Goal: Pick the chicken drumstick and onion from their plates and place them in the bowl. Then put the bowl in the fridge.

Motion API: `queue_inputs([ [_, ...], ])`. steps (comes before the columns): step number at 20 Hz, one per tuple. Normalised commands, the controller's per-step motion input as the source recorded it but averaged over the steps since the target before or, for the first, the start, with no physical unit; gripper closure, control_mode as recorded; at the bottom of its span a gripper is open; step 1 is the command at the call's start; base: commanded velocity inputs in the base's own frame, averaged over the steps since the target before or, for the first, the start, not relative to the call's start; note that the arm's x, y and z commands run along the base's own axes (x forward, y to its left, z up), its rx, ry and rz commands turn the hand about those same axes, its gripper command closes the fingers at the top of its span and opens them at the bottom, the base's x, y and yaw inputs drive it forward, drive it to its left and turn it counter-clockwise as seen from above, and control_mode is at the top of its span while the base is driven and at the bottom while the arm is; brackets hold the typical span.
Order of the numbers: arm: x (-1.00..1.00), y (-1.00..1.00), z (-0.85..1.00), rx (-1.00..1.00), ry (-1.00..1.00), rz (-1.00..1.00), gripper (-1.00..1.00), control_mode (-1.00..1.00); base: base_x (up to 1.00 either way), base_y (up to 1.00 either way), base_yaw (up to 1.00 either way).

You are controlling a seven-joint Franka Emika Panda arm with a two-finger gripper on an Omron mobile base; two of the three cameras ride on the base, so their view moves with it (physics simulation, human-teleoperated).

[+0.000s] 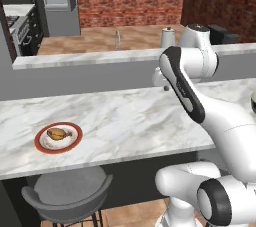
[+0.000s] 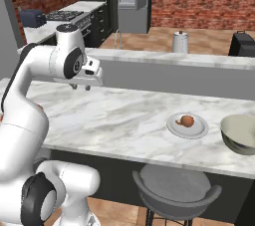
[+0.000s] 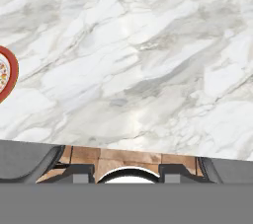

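Drumstick (image 1: 56, 134): on the red-rimmed plate (image 1: 41, 146), at nine o'clock of the arm – light, lumpy, likely greasy.
Grasp: across its thick middle, judged best.
Gripper (image 2: 81, 86): over bare marble – jaw gap cannot be told.
Bowl (image 2: 240, 133): just beside a white plate (image 2: 175, 128).

We see a glossy white arm (image 1: 220, 121) of rounded, bulbous links with dark grey-black joint bands, 1 round dark cap with a small mark, and a white end effector (image 2: 82, 86) with dark tips.
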Motion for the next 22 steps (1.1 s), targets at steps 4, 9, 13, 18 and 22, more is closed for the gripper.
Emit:
queue_inputs([
  [4,0.0,-0.12,-0.05,0.0,0.0,0.01,-1.0,-1.0,0.0,0.0,0.0],
  [9,0.04,-0.43,-0.06,0.1,0.0,0.0,-1.0,-1.0,0.0,0.0,0.0],
  [13,0.12,-0.53,-0.06,0.11,0.0,-0.1,-1.0,-1.0,0.0,0.0,0.0],
  [18,0.2,-0.47,-0.09,0.02,0.0,-0.15,-1.0,-1.0,0.0,0.0,0.0],
  [22,0.22,-0.47,-0.11,0.0,0.03,-0.19,-1.0,-1.0,0.0,0.0,0.0],
])
